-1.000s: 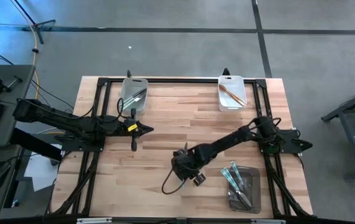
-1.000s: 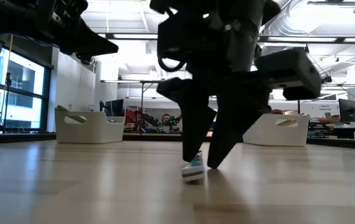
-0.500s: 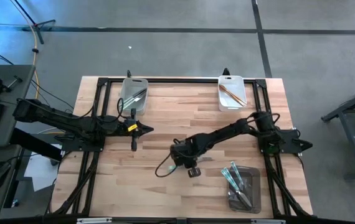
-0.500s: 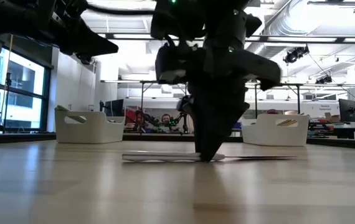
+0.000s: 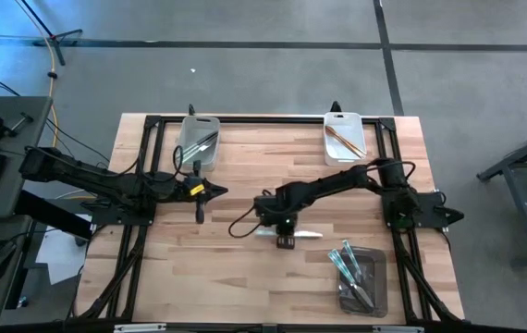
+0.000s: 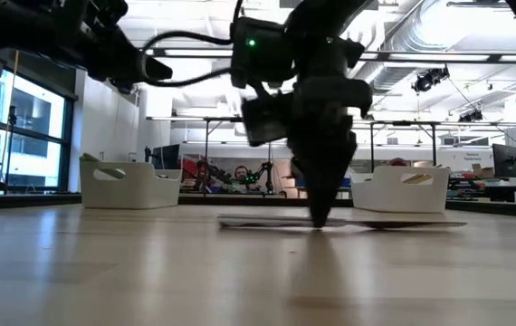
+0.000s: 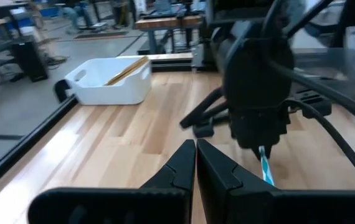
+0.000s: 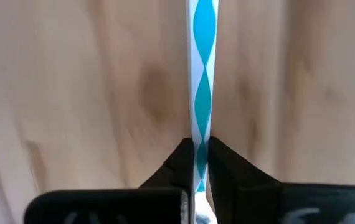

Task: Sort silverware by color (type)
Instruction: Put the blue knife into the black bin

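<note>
Utensil [image 8: 202, 93], white handle with teal twist pattern, lies flat on the table [image 5: 245, 166] about mid-table, well apart from the grey bin [image 5: 361, 277] that holds like pieces.

Right end effector [image 8: 197, 158] stands straight down over it, fingers pressed onto the slim handle, pinching it. In the low view the piece [image 6: 344, 222] looks level with the tabletop, not lifted.

Risks, as judged:
- Grip sits near the middle; on lift the piece may still tilt or pivot between the fingers.
- Handle is thin and smooth; a shallow pinch could let it slip out.
- Fingertips against the wood could scrape or jam on closing.

Left end effector [image 7: 195, 162], fingers pressed together and empty, waits near the white bin [image 5: 199, 139].
</note>
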